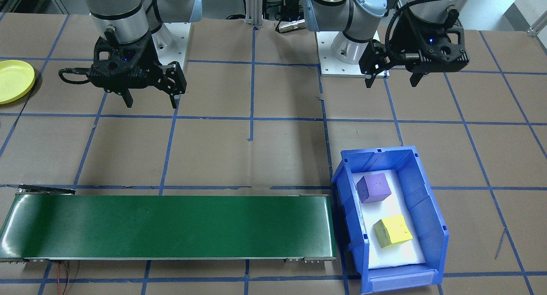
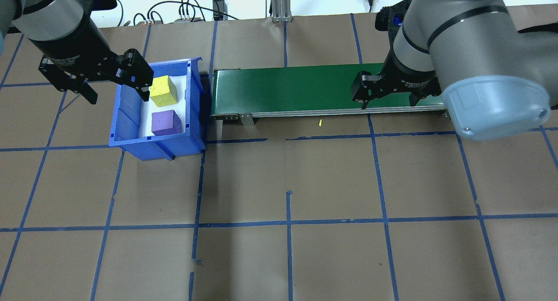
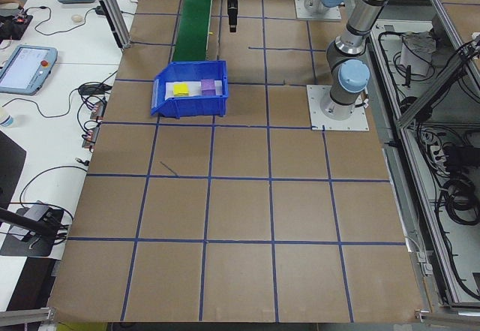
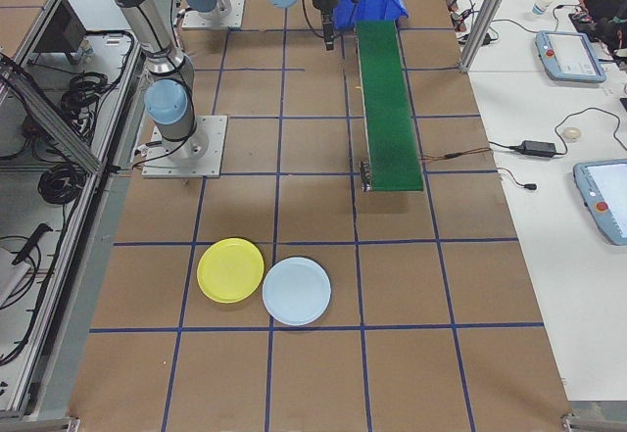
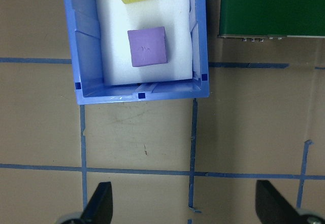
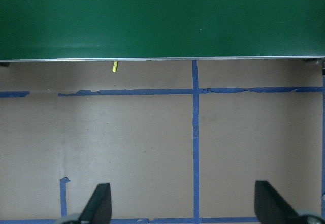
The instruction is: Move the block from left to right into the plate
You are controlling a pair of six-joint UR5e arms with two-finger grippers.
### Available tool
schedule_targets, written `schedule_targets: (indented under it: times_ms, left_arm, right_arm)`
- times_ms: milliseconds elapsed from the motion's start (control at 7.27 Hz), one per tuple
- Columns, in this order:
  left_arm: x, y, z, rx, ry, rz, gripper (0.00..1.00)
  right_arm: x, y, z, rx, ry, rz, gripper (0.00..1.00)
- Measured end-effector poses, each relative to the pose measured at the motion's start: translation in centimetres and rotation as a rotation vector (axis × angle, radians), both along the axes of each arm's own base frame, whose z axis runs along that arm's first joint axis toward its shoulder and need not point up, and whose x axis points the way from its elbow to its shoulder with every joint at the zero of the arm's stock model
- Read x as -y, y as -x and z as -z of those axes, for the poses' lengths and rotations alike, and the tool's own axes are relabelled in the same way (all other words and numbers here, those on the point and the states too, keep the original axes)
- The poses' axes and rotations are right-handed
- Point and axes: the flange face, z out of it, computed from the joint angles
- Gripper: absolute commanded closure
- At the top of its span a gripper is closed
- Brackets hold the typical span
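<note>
Front-facing view: left gripper [image 1: 392, 78] hangs empty with its jaws spread wide, on the robot's side of the blue bin [image 1: 427, 209], where the purple block [image 1: 374, 188] and yellow block [image 1: 392, 230] sit one behind the other; the purple one is closer to it. The right gripper [image 1: 150, 100] is likewise spread and holding nothing, near the yellow plate [image 1: 15, 80] at the far edge. Overhead: the left gripper is up over the bin's outer wall, the right one hovers by the green conveyor [image 2: 305, 89]. Right side view: the plate lies touching a pale blue plate [image 4: 297, 291] (both look empty, though they're small here). Left wrist cam: fingertips [image 5: 99, 203] wide apart, bin ahead of them. So the left arm is the one to grab a block.
</note>
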Motion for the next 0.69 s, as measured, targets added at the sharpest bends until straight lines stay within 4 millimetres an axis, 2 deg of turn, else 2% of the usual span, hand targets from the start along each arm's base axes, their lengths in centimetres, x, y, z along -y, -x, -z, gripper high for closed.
schedule_targets:
  times_ms: [275, 688]
  left_arm:
    - [-0.1, 0.0, 0.0, 0.000, -0.001, -0.001, 0.00]
    - [-0.4, -0.1, 0.0, 0.005, -0.008, 0.006, 0.00]
  right_arm:
    - [0.9, 1.4, -0.2, 0.041, -0.014, 0.018, 0.00]
    - [1.0, 2.0, -0.1, 0.028, -0.026, 0.022, 0.00]
